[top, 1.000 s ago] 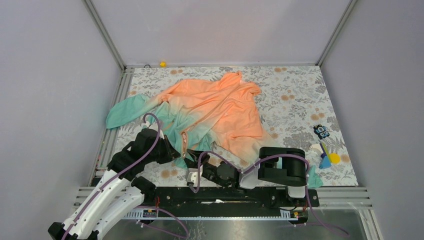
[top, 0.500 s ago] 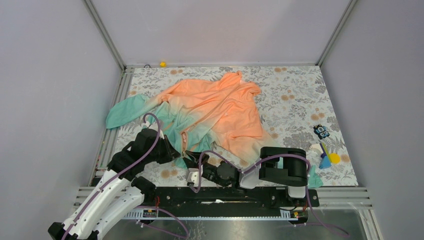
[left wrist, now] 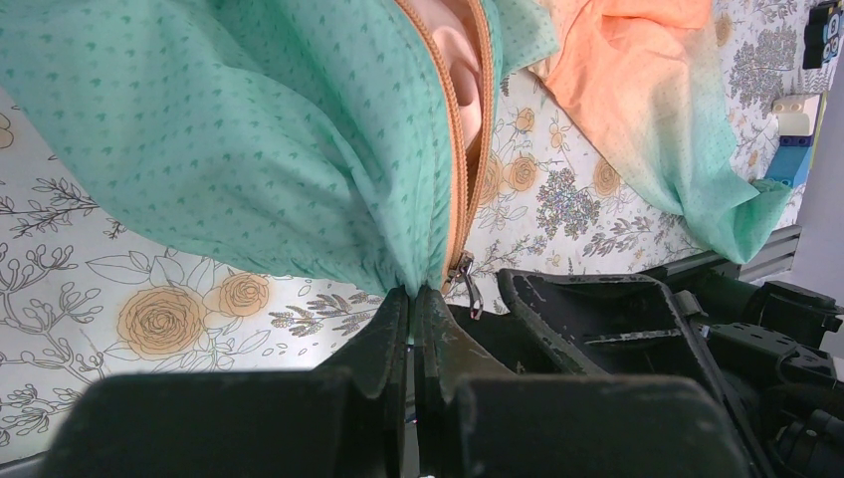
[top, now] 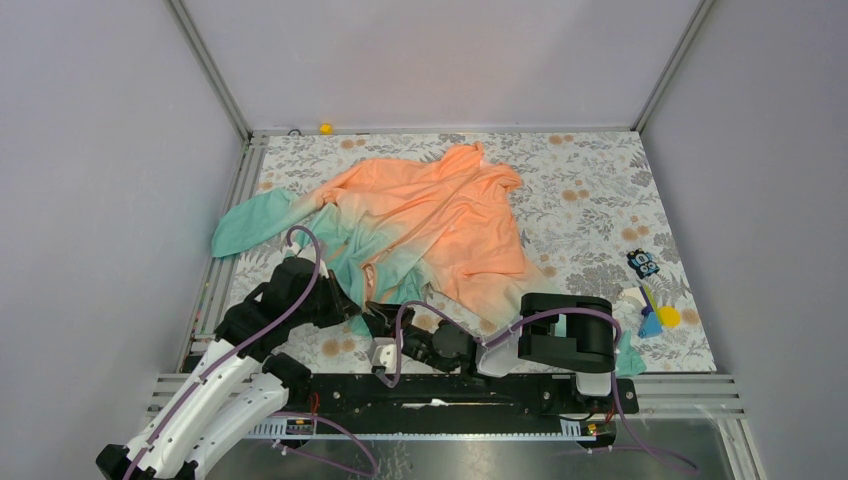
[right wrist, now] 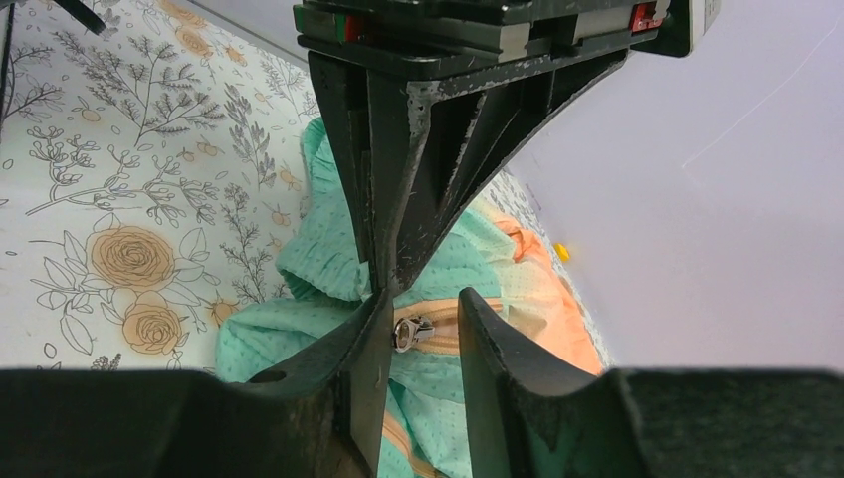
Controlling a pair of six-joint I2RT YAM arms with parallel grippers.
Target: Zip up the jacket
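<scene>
The jacket (top: 440,220) lies spread on the floral table, orange at the top and teal at the hem. My left gripper (top: 352,308) is shut on the teal hem (left wrist: 411,292) right beside the bottom of the orange zipper (left wrist: 456,179). The metal zipper pull (left wrist: 467,282) hangs just right of its fingers. My right gripper (top: 383,320) is open; in the right wrist view the pull (right wrist: 410,334) sits between its fingers (right wrist: 426,304), close to the left one. The left gripper (right wrist: 398,169) shows above it, pinching the hem.
A small yellow item (top: 325,128) lies at the back edge. A blue-black toy (top: 643,264) and coloured blocks (top: 655,318) lie at the right. One teal sleeve (top: 245,225) reaches toward the left rail. The two grippers are almost touching near the front edge.
My right gripper has edged a little left toward the zipper pull. The left gripper keeps its hold on the hem and has not moved.
</scene>
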